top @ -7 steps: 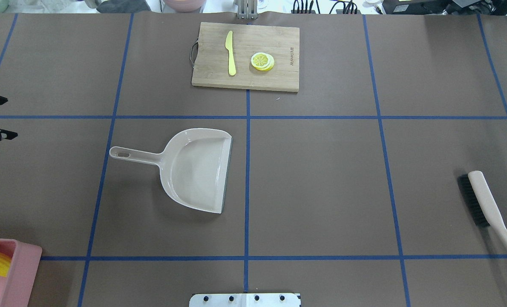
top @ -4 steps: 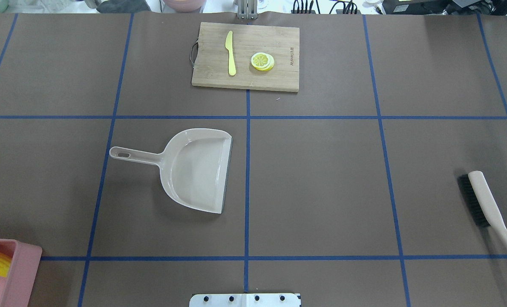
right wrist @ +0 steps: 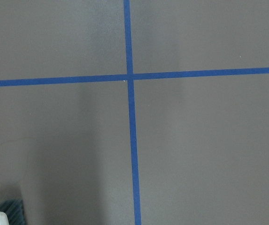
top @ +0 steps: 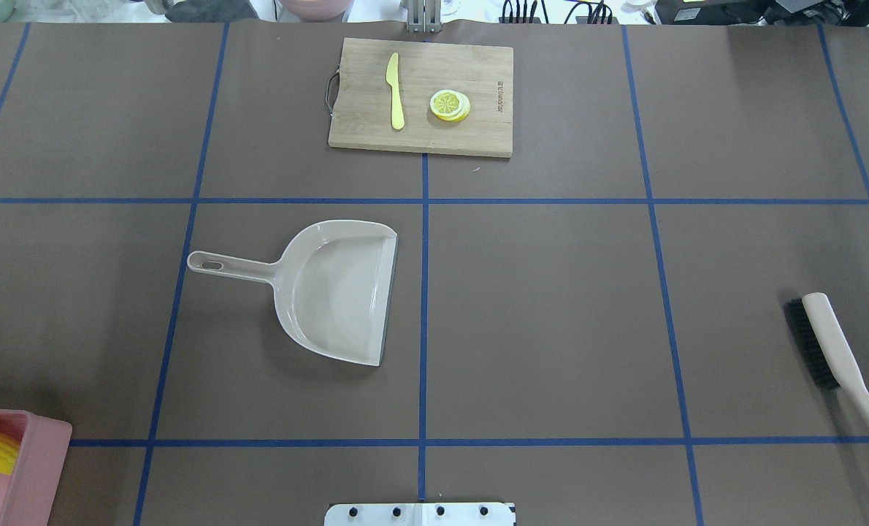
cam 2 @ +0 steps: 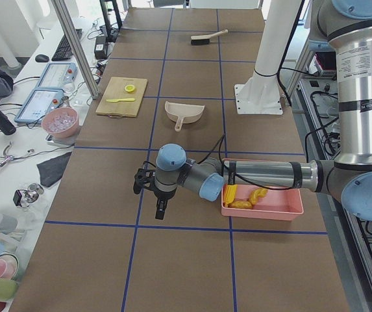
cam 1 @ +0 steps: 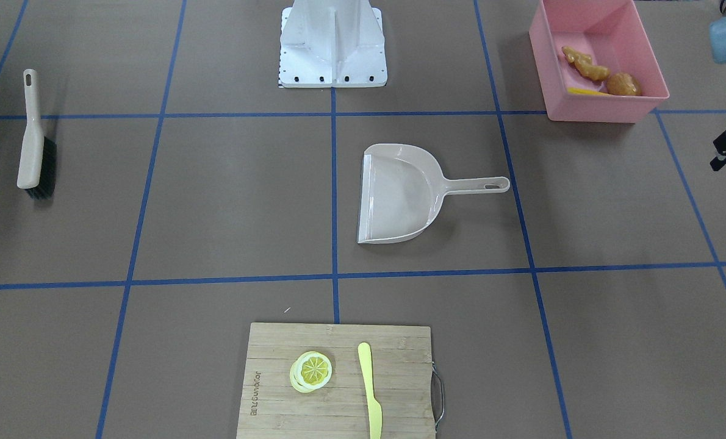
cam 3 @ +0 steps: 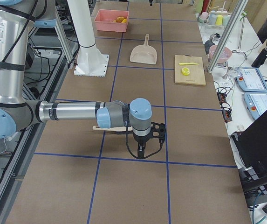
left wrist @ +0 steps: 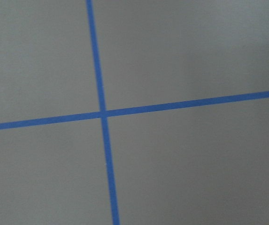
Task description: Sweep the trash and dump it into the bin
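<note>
Trash lies in the bin, near the left fingers by the worktop's end. Right fingers hang near the opposite end, just beside the brush. Dustpan sits well apart from both. Either pair's spread: fully open.

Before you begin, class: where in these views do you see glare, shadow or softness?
Overhead exterior: glare streaks the dustpan, soft shadow beside it. Front-facing: the brush throws a faint shadow. Left wrist: tape lines slightly soft. Right wrist: a broad dim band darkens the table.
</note>
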